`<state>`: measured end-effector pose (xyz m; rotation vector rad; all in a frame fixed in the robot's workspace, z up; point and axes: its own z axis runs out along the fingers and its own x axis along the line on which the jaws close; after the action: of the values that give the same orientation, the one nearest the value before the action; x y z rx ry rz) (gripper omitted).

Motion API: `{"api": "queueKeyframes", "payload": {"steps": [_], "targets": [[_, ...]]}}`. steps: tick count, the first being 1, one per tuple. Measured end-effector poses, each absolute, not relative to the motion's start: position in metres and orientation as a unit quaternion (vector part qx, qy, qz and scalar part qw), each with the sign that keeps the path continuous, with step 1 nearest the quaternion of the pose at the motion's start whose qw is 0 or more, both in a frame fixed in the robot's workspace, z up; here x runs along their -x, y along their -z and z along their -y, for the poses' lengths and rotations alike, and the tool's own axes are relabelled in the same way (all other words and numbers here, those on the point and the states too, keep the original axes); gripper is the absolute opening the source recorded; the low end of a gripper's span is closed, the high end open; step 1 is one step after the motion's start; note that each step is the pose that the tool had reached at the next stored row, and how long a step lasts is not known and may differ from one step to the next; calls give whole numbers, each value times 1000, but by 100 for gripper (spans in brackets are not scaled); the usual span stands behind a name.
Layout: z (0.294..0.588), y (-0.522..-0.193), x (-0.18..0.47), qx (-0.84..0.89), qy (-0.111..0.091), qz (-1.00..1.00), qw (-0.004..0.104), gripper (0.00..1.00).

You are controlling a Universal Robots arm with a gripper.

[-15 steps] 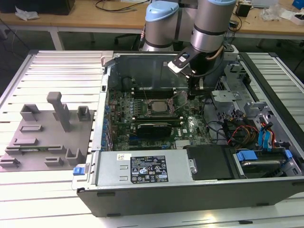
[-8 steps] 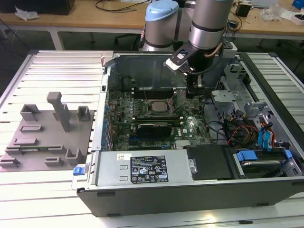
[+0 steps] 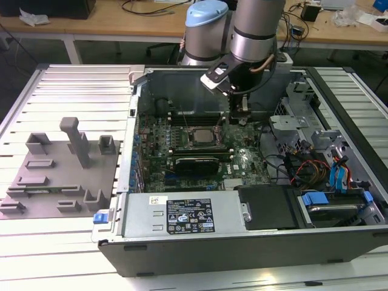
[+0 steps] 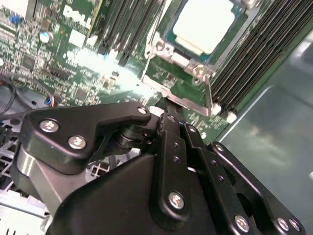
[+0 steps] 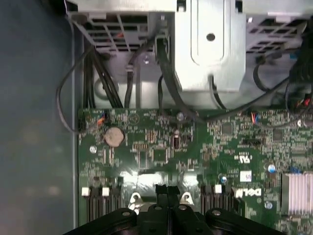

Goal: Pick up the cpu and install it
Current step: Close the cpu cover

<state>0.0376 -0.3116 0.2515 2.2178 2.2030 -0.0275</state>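
Cpu (image 4: 203, 24) lies flat inside the socket frame (image 4: 155, 49), apparently seated. Pincer (image 4: 168, 106) is clenched on nothing, tips just beside the frame, likely addressing its latch.

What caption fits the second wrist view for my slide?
End effector near the motherboard socket, with the silvery cpu lying in it.

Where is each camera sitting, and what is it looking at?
Exterior view: off the arm, looking down into the open dark computer case; the silver arm and black gripper show.
First wrist view: on the wrist, looking over the gripper at the green motherboard.
Second wrist view: also there, looking past the gripper at the silvery square cpu.
Both wrist views share gripper and motherboard.
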Motion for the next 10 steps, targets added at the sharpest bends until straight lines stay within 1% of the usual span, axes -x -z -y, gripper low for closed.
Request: {"api": "queueKeyframes", "payload": {"steps": [4, 10], "targets": [[311, -252, -24, -709, 9, -705, 8, 11], [311, -251, -22, -709, 9, -705, 8, 11]]}}
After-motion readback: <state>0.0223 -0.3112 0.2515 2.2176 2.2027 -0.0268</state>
